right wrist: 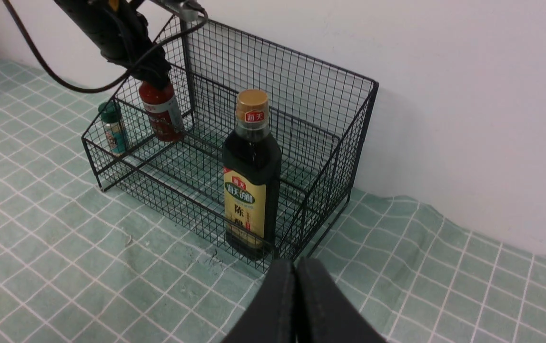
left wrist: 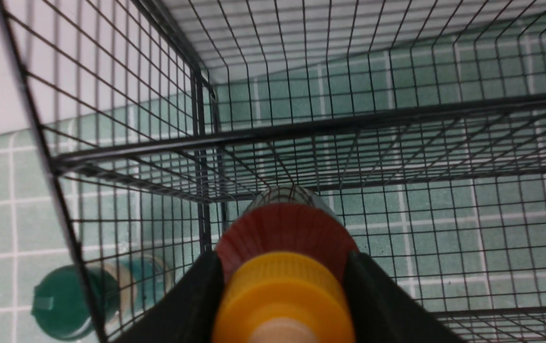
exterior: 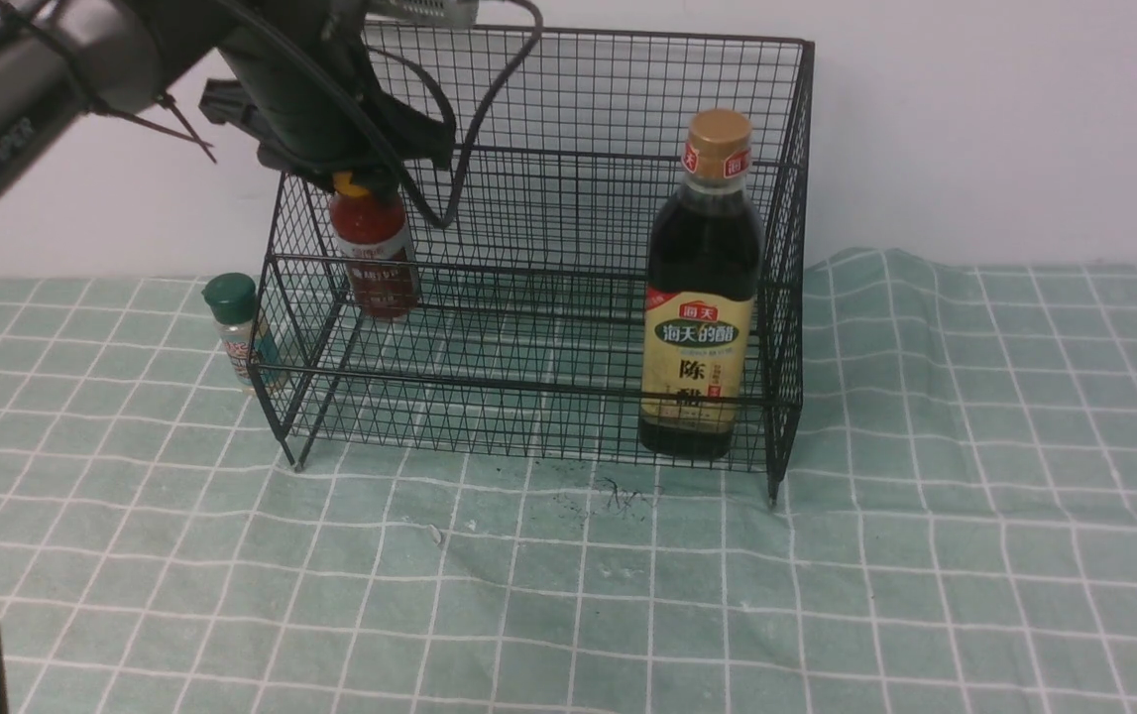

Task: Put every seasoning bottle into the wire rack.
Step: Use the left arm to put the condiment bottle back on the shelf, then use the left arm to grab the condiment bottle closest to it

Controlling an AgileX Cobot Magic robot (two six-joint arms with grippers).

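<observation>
step in hand: left tool is gripping the small red sauce bottle with orange nozzle cap by its neck, fingers partly closed around it, holding it inside the left end of the large black wire-mesh stepped rack, at the upper rear tier; cannot tell if the base is resting on the mesh yet.
next move: likely seating the bottle upright, then opening and lifting straight up, keeping clear of the rack's side wires and the arm's dangling cable.
done: tall dark vinegar bottle with tan cap and yellow label is standing in the lower front tier, right end.
left to do: tiny clear shaker with green cap is standing on the green checked cloth on the desk, just outside the rack's left wall.
right tool: closed, holding nothing, hovering well apart from the rack.
in the way: the rack's left wall is standing between the shaker and the tiers, so the shaker probably needs lifting over.
</observation>
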